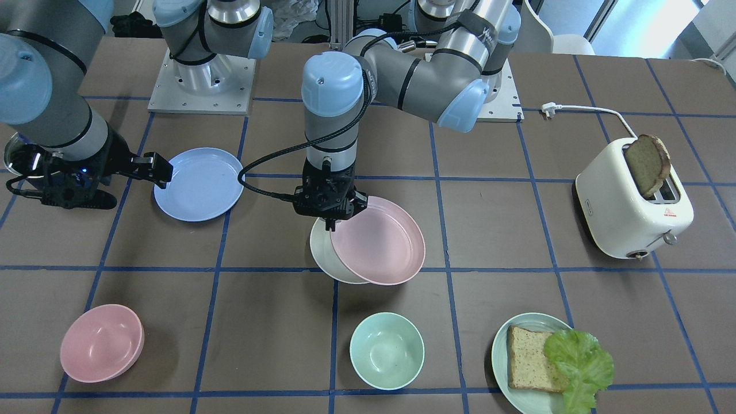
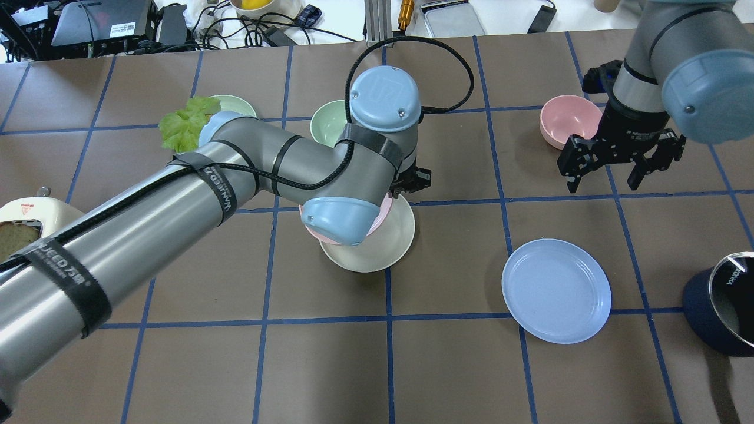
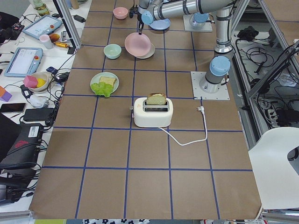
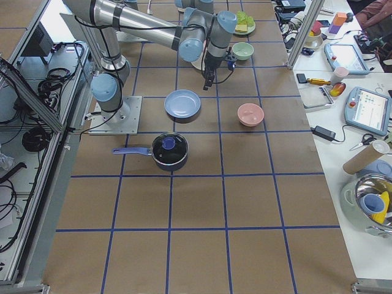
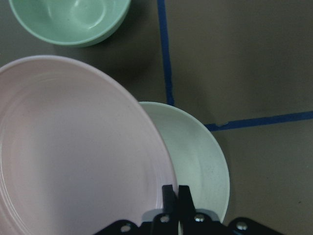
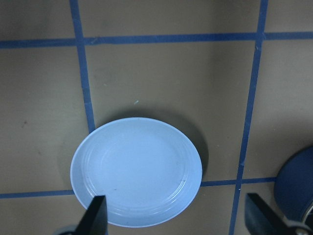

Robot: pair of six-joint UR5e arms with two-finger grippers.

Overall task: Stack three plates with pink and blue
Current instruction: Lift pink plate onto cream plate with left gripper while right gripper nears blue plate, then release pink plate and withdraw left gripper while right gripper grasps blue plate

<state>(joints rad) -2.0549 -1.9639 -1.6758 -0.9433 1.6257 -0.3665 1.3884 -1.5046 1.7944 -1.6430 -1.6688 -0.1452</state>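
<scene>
My left gripper (image 1: 332, 217) is shut on the rim of the pale pink plate (image 1: 379, 241) and holds it tilted, partly over the cream-white plate (image 1: 321, 253), which lies flat on the table. In the left wrist view the fingertips (image 5: 170, 192) pinch the pink plate (image 5: 73, 147) above the cream plate (image 5: 200, 156). The light blue plate (image 1: 198, 184) lies apart toward my right. My right gripper (image 1: 156, 170) is open and empty, hovering over the blue plate's edge (image 6: 137, 171). In the overhead view my left arm hides most of the pink plate.
A pink bowl (image 1: 100, 343), a mint bowl (image 1: 386, 351) and a pale green plate (image 1: 501, 351) with bread and lettuce stand along the far side. A white toaster (image 1: 632, 213) with toast stands at my left. A dark pot (image 2: 721, 312) stands near my right arm.
</scene>
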